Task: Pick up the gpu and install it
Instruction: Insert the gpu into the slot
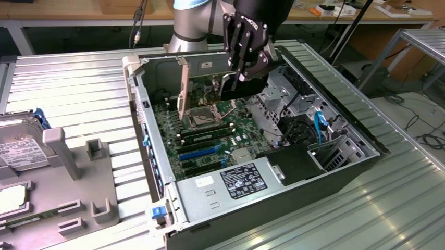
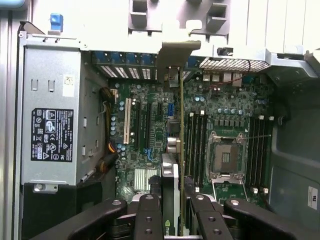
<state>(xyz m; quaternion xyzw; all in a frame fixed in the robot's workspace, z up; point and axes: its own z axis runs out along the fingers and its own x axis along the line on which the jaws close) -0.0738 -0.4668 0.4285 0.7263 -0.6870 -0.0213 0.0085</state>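
My gripper (image 1: 241, 77) is shut on the gpu (image 1: 240, 87), a dark card that hangs upright inside the open computer case (image 1: 161, 172), above the motherboard (image 1: 208, 133) near the CPU socket (image 1: 202, 119). In the wrist view the gpu (image 2: 180, 145) appears edge-on, with its green board and black cooler between my gripper (image 2: 175, 220) and its black fingers (image 2: 149, 217). Its silver end bracket (image 2: 177, 52) points toward the case's rear slot wall. I cannot tell whether its edge touches a slot.
The case lies on its side on a ribbed metal table (image 1: 76, 88). A grey power supply (image 2: 50, 125) with a black label fills one end. Memory slots (image 2: 196, 145) flank the CPU socket (image 2: 226, 157). A grey fixture (image 1: 66, 172) with a hard drive (image 1: 21, 151) sits at the exterior view's left.
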